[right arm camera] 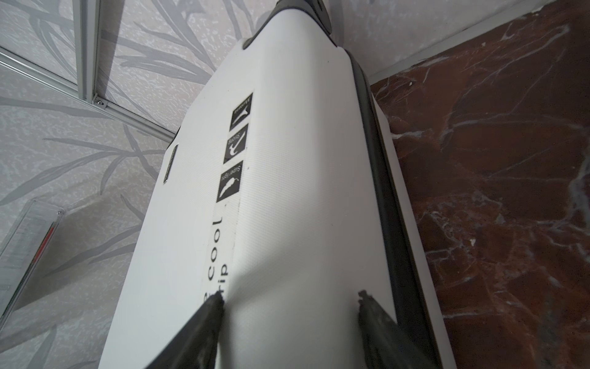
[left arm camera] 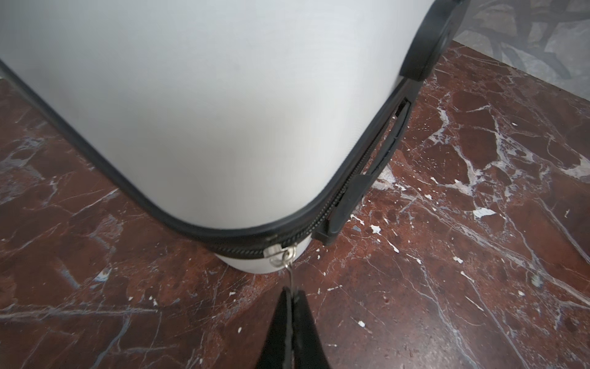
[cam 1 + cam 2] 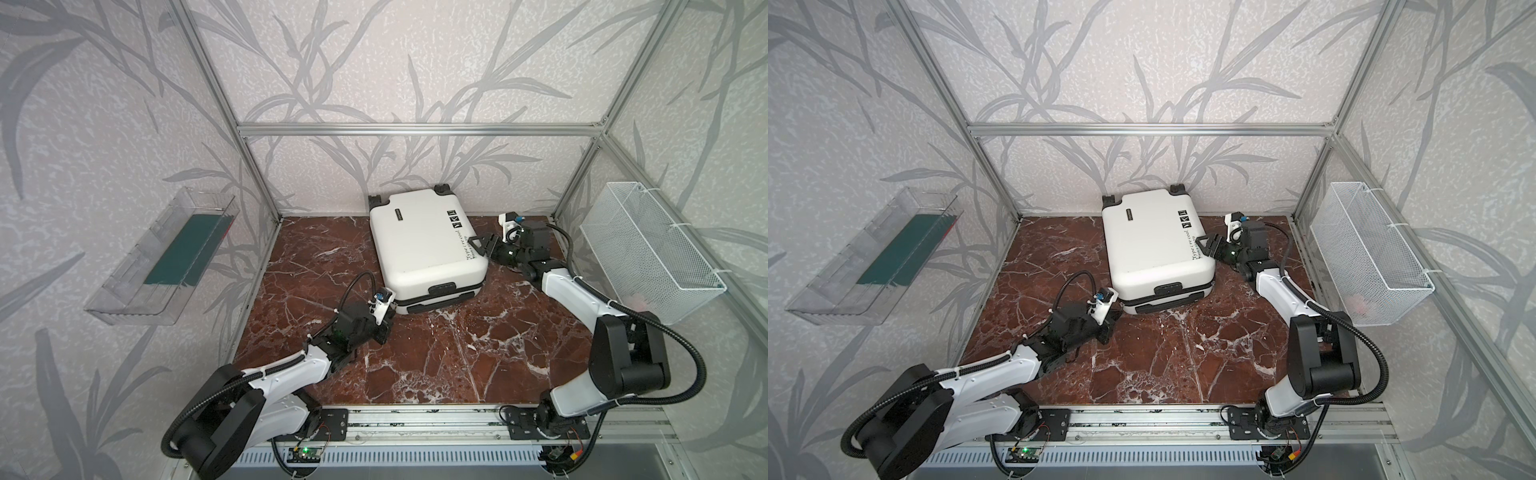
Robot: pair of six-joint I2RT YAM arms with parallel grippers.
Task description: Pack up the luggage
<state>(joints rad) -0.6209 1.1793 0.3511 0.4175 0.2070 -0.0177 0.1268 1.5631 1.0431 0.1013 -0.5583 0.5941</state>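
The luggage (image 3: 424, 245) (image 3: 1154, 245) lies flat and closed on the marble table, near the back wall, wheels toward the wall. In the left wrist view its black zipper seam runs round the near-left corner (image 2: 207, 111), and my left gripper (image 2: 292, 292) is shut on the thin metal zipper pull (image 2: 289, 271) hanging from the slider. In both top views that gripper (image 3: 388, 320) sits low at this corner, fingertips hidden under the wrist. My right gripper (image 3: 480, 247) (image 3: 1204, 245) (image 1: 289, 297) is open, with its fingers over the printed right edge of the lid (image 1: 287, 223), holding nothing.
A clear plastic bin (image 3: 124, 303) holding a dark green item hangs on the left wall. A white wire mesh basket (image 3: 648, 257) hangs on the right wall, with something pale pink at its bottom. Aluminium frame posts stand at the table's back corners. Bare marble (image 3: 415, 353) lies in front of the luggage.
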